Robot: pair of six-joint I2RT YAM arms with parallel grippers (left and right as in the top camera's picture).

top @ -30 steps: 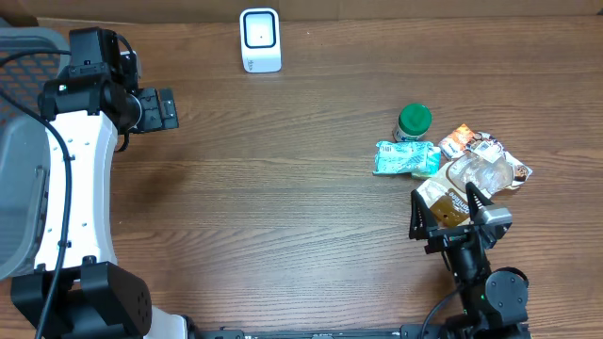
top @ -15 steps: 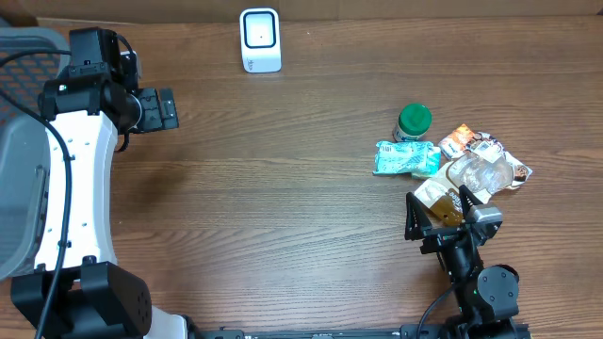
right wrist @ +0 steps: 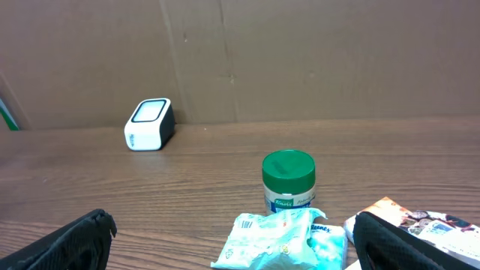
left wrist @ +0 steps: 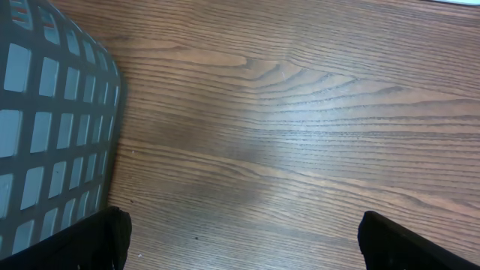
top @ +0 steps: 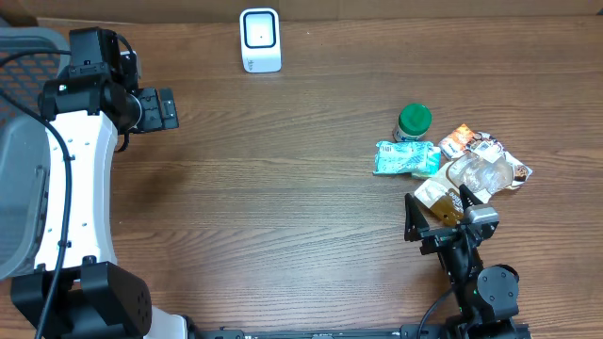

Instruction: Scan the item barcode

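While nothing is yet lifted, the step in hand is judged to be the reach for an item. The right gripper (top: pixel 439 217) is held with its jaws spread wide and empty at the near edge of a small heap of goods, which lies well to the right of the white scanner (top: pixel 260 40) and nearer the robot than it. In that heap a green-lidded jar (top: pixel 414 121), a teal packet (top: pixel 407 158), a brown pouch (top: pixel 438 195) and a clear wrapper (top: pixel 482 174) are seen touching or overlapping. From overhead the pouch's near end is seen between the 2 fingers, though contact cannot be told. The left gripper (top: pixel 168 108) is likewise wide open with nothing in it, well to the left of the scanner, beside a grey basket (left wrist: pixel 45 112). No barcode can be made out on any item. For the next move, 1 item, probably the pouch, is to be singled out and gripped alone. It is then to be carried to the scanner with its code turned toward the window.
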